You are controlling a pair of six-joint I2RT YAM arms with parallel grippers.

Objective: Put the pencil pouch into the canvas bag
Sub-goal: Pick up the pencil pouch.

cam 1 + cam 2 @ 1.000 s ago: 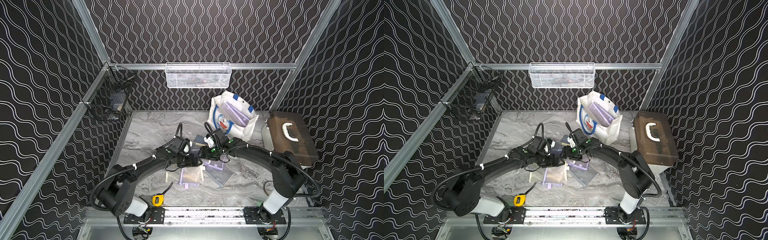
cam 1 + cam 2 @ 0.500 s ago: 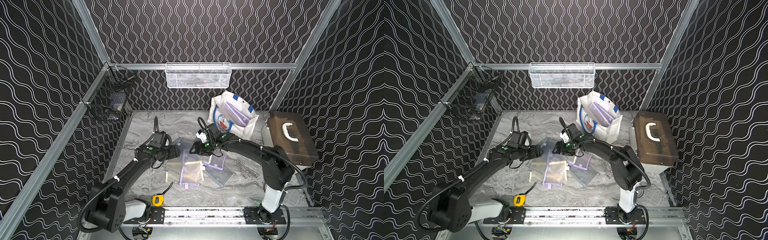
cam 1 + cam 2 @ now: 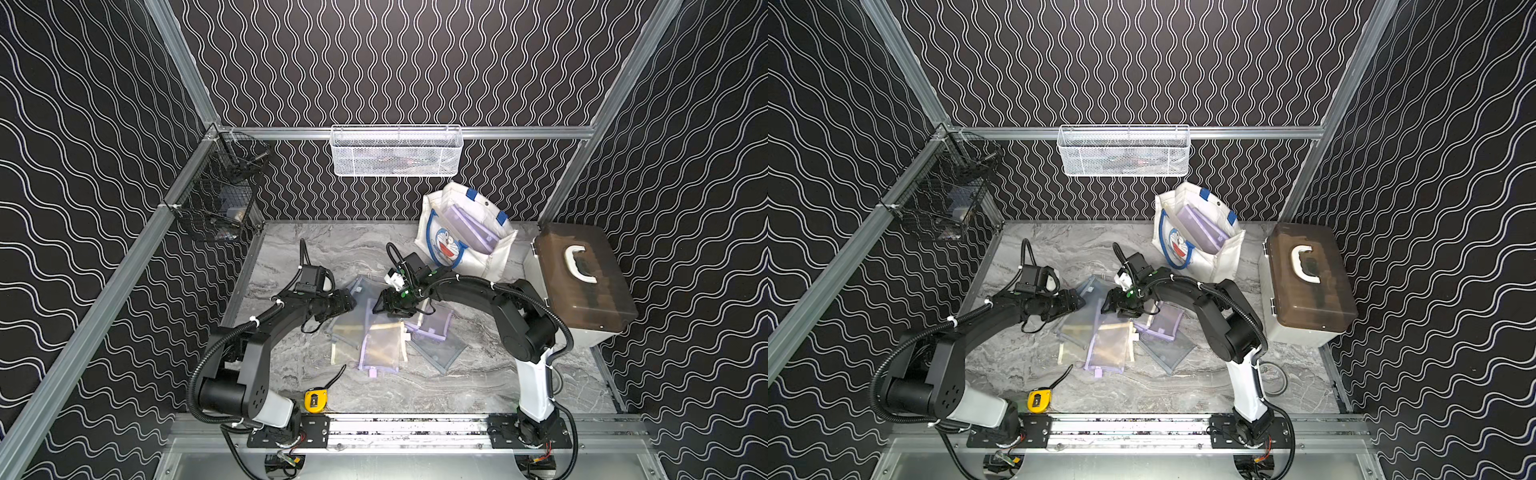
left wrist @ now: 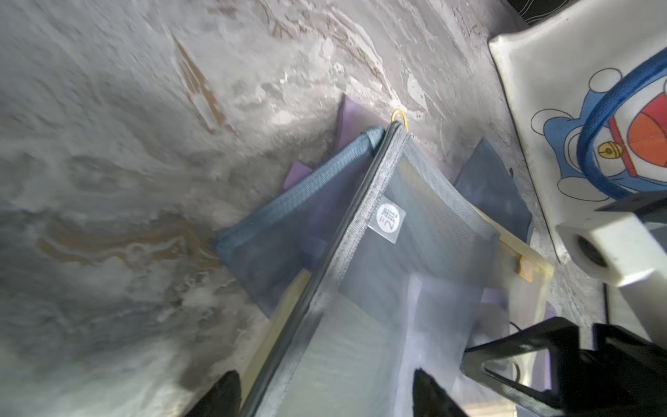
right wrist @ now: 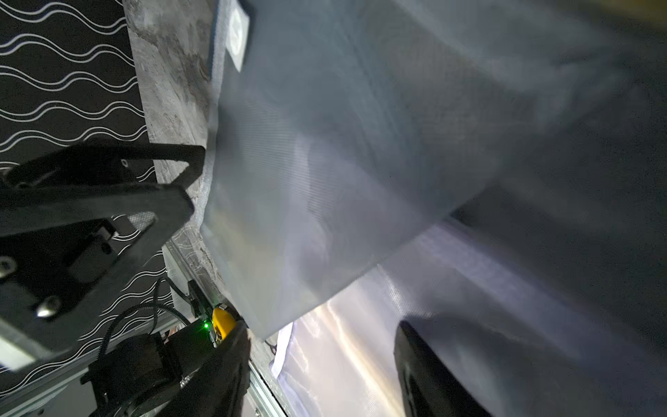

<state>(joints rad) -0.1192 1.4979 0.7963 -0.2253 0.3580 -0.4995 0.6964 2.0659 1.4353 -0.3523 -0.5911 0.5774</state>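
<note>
Left claw, pulled away from the middle, straddles the grey-blue mesh zip pouch with jaws wide, gripping nothing; right claw gapes at its other edge. Pouch lies among other pouches on the marble tabletop, near the white cartoon-cat canvas bag: grasp pending.

Right wrist view: mesh pencil pouch motion-blurred, cut off by frame edges. White wire basket contents too small to identify. Purple pouches half hidden inside canvas bag.

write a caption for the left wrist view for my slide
Open left tool around a grey mesh pencil pouch atop other pouches, cartoon-cat canvas bag nearby.
</note>
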